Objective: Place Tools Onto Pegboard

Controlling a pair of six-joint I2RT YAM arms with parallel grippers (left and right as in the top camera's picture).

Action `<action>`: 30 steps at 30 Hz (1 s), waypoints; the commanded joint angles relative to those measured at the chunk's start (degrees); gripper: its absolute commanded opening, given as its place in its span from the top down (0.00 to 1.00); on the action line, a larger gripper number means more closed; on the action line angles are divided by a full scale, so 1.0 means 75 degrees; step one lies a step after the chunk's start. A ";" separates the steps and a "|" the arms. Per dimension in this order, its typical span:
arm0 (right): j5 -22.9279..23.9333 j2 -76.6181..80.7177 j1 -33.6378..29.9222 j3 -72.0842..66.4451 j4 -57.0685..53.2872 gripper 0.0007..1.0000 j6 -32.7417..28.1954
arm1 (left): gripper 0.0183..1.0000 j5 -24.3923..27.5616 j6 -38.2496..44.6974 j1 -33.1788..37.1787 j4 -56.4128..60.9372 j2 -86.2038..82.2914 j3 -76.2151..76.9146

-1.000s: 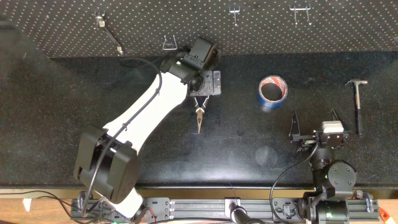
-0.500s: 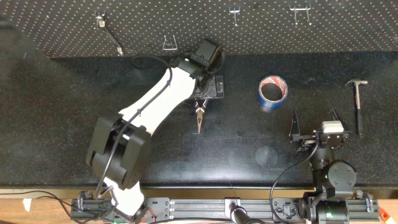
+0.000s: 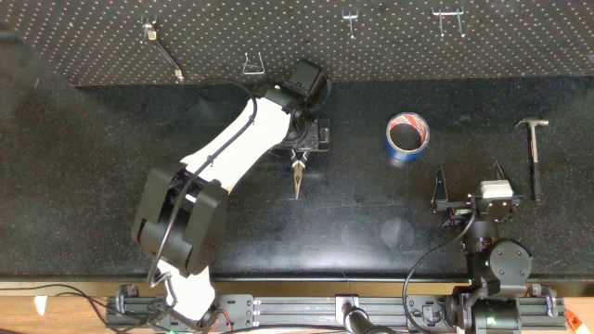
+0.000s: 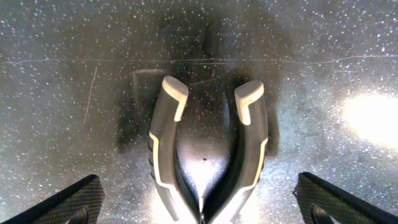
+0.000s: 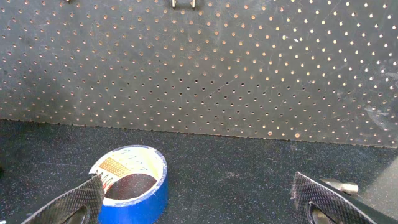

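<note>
A pair of pliers (image 3: 297,173) with grey and black handles lies on the black table just left of centre, nose pointing toward the near edge. My left gripper (image 3: 300,146) hovers over its handle end. In the left wrist view the handles (image 4: 205,155) lie spread between my open fingers (image 4: 74,200), which do not touch them. A blue tape roll (image 3: 406,135) lies right of centre, and a hammer (image 3: 534,156) lies at the far right. My right gripper (image 3: 470,183) stands open and empty near the front right, facing the tape roll (image 5: 132,182).
The pegboard (image 3: 390,42) runs along the back. A wrench (image 3: 167,53) hangs on it at the left. A wire hook (image 3: 252,64) and two more hooks (image 3: 350,19) (image 3: 449,19) are bare. The hammer head (image 5: 339,185) shows beside the right fingers.
The left arm's elbow has swung right and its wrist has shifted slightly over the pliers' handles. The pliers, tape, hammer and right arm have not moved.
</note>
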 commanded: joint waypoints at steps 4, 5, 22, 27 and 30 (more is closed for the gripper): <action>0.0012 -0.0052 0.0009 -0.0032 -0.0026 0.02 -0.0052 | 0.00 -0.0370 0.0519 0.0035 0.0090 0.0082 0.0125; 0.0012 -0.0052 0.0009 -0.0032 -0.0026 0.02 -0.0052 | 0.00 -0.0364 0.0516 0.0052 0.0090 0.0102 0.0125; 0.0012 -0.0052 0.0009 -0.0032 -0.0026 0.02 -0.0052 | 0.00 -0.0338 -0.0350 0.0070 0.0353 0.0446 0.0125; 0.0012 -0.0052 0.0009 -0.0032 -0.0023 0.02 -0.0052 | 0.00 -0.0332 -0.0361 0.0067 0.0350 0.0490 0.0125; 0.0012 -0.0052 0.0009 -0.0032 -0.0026 0.02 -0.0052 | 0.00 -0.0280 -0.0388 0.0061 0.0350 0.0548 0.0125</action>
